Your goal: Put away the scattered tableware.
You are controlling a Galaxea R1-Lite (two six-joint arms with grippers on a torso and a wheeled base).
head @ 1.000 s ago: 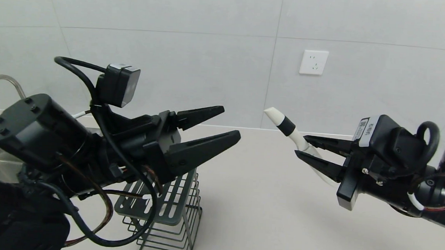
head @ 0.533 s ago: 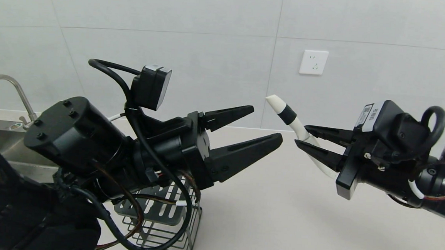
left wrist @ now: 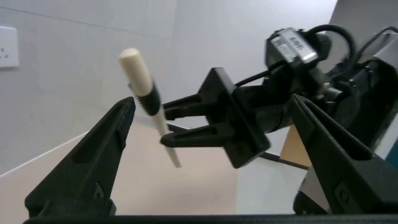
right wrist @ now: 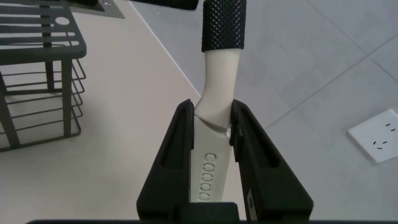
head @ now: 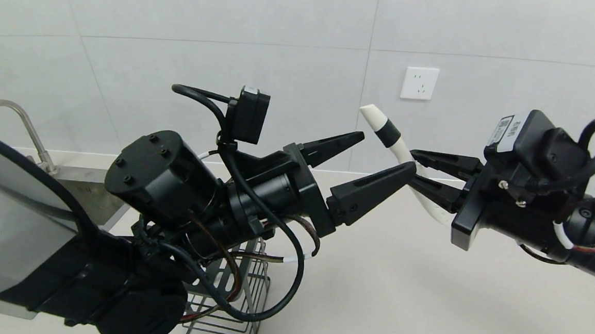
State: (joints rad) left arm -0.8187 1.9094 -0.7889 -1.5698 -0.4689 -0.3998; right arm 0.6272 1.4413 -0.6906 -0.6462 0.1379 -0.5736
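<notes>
Above pale bench (head: 371, 306), my right fingers (head: 442, 160) are pinching white black-banded utensil (head: 398, 148), handle slanting up toward my spread left fingers (head: 374, 184).

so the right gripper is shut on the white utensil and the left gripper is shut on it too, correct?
Not quite. The right gripper is shut on the white utensil, but the left gripper is open, its fingers spread wide. The left wrist view shows this.

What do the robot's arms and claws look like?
The left end effector and right end effector each have two tapered black fingers. Black cables loop over both wrists; the right bears a white barcode label, the left a boxy camera.
</notes>
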